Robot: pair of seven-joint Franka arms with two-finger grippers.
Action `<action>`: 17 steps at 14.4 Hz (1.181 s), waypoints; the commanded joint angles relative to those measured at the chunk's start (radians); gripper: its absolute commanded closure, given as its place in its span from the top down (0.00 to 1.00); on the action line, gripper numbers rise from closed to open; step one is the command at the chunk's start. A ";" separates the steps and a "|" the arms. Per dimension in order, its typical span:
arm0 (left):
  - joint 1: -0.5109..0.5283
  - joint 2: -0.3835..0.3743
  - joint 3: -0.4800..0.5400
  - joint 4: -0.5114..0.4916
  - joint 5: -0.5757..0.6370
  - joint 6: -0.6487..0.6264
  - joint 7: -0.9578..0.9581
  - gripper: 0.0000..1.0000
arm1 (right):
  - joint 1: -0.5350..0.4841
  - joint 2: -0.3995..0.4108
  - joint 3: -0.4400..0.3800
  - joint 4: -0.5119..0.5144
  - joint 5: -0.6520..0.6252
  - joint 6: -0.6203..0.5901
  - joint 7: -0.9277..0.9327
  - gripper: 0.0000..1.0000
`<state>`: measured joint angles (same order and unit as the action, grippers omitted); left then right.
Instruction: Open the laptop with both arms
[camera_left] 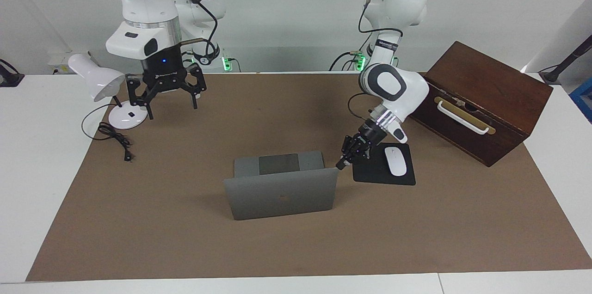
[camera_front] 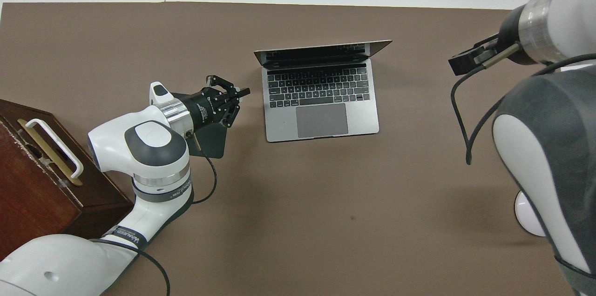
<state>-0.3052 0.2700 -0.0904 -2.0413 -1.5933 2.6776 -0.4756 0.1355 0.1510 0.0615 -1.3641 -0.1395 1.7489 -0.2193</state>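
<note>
Closest to the robots, the right hand (camera_left: 162,100) hangs in the air over the brown mat (camera_left: 296,238) near the right arm's end of the bench (camera_left: 37,169), its fingers spread wide and gripping nothing. Beside it on the mat stands a white desk lamp (camera_left: 121,100) with a black cord (camera_left: 113,137) trailing from its round base. At the left arm's end, a dark wooden box (camera_left: 481,100) with a white handle sits tilted at the mat's edge.

Farther out, the left hand (camera_left: 341,164) reaches down between the laptop and a black mouse pad (camera_left: 370,171), its fingertips pressed together on nothing, just beside the laptop's edge at the corner of the raised lid; whether it touches is unclear. A white mouse (camera_left: 395,161) lies on the pad.

The laptop (camera_left: 282,192) sits near the middle of the mat, already open: its base (camera_front: 321,121) lies flat with keyboard and trackpad facing the robots, and its lid (camera_left: 282,199) stands roughly upright at the edge farthest from them.
</note>
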 commanded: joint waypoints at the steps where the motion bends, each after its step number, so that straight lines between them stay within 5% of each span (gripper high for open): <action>1: 0.055 -0.002 -0.005 0.024 0.219 -0.002 0.000 0.00 | -0.039 -0.025 0.004 -0.009 0.075 -0.038 0.070 1.00; 10: 0.117 0.063 0.110 0.335 0.917 -0.344 -0.003 0.00 | -0.109 -0.039 0.004 -0.009 0.129 -0.124 0.216 1.00; 17: 0.130 0.066 0.199 0.522 1.255 -0.663 0.006 0.00 | -0.145 -0.071 0.003 -0.061 0.127 -0.186 0.256 1.00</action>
<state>-0.1769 0.3136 0.0849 -1.6035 -0.4218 2.1290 -0.4754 0.0158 0.1216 0.0575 -1.3693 -0.0397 1.5646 0.0195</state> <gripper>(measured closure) 0.991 0.000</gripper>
